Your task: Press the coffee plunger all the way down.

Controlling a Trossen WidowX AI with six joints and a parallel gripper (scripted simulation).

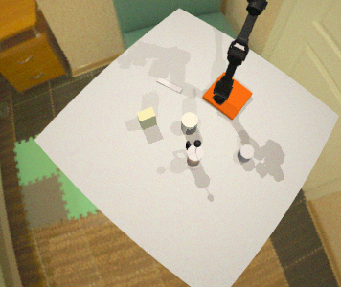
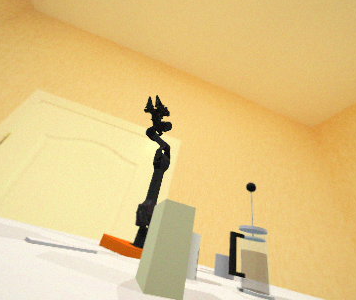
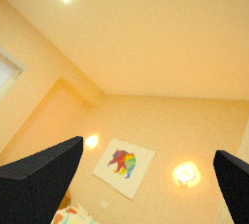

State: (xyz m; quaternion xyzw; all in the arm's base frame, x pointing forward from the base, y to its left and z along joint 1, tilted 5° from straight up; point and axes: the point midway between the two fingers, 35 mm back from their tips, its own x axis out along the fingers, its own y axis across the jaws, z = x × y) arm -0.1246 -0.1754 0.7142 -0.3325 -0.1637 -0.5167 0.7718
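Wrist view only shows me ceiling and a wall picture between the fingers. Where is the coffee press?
Observer: The coffee press stands upright on the table, apart from the arm's orange base, and nothing is touching it.
Operator: Is the plunger down?
Observer: No. The plunger knob sits high above the lid on its rod.
Operator: Where is my gripper?
Observer: The gripper is open and points upward, high above the base and well away from the press.
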